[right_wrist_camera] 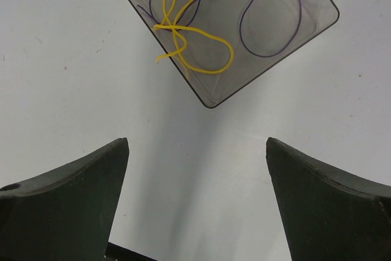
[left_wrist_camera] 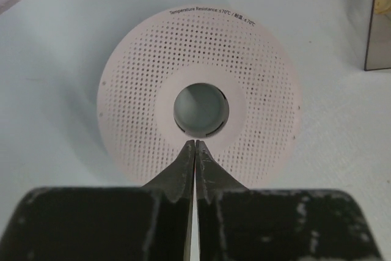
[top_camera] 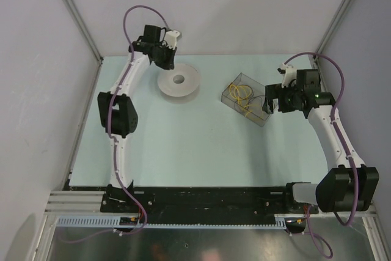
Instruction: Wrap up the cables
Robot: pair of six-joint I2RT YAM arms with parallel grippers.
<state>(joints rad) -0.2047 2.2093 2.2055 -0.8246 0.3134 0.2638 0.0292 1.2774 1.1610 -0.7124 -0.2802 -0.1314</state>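
Your left gripper was pressed shut on nothing over the spool. Your right gripper stood spread just short of the box holding the tangled cables. Reaching in, those wide fingers could have caught the wall and shoved the box.

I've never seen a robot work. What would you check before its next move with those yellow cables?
1. Right gripper open for grabbing: ok.
2. Yellow cables in view ahead of it, inside the clear box: ok.
3. Cables lying untangled: not ok, loops cross each other.
4. Left gripper empty: ok, shut on nothing.
5. White spool flat on the table, nothing wound on it: ok.
6. Whether the left gripper touches the spool: ok, it does not.
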